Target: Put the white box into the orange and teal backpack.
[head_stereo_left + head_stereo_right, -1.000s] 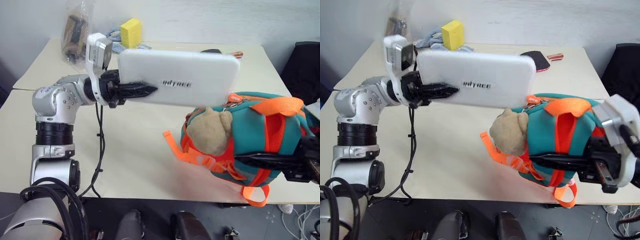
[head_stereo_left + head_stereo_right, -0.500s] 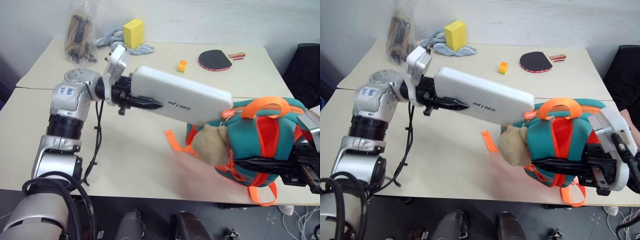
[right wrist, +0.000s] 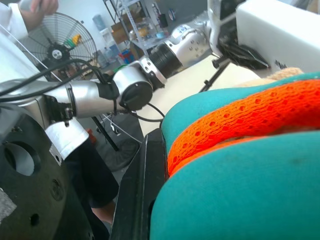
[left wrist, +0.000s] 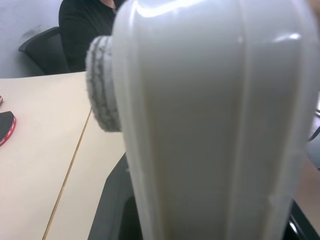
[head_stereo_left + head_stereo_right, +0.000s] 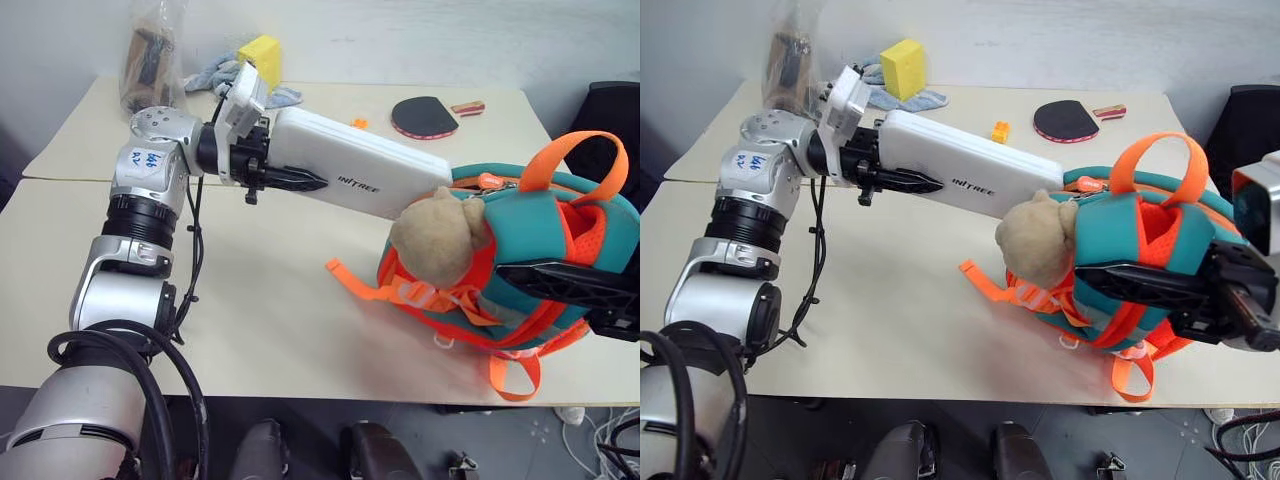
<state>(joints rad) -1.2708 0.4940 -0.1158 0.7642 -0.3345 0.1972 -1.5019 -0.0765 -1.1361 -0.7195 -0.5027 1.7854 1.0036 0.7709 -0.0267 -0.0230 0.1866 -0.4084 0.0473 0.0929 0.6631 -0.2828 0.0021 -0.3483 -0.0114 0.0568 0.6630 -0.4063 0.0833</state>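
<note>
Holding the flat white rectangular box (image 5: 370,172) by one end, our left gripper (image 5: 290,180) keeps it tilted above the beige table (image 5: 260,300), its far end beside the tan plush toy (image 5: 437,238). Our right gripper (image 5: 1140,285) is clamped on the small orange and teal backpack (image 5: 1160,260), which stands on the table's near edge with its mouth open.

wall (image 5: 450,40): pale grey | table (image 5: 270,320): beige | chair (image 5: 612,130): black, right
</note>
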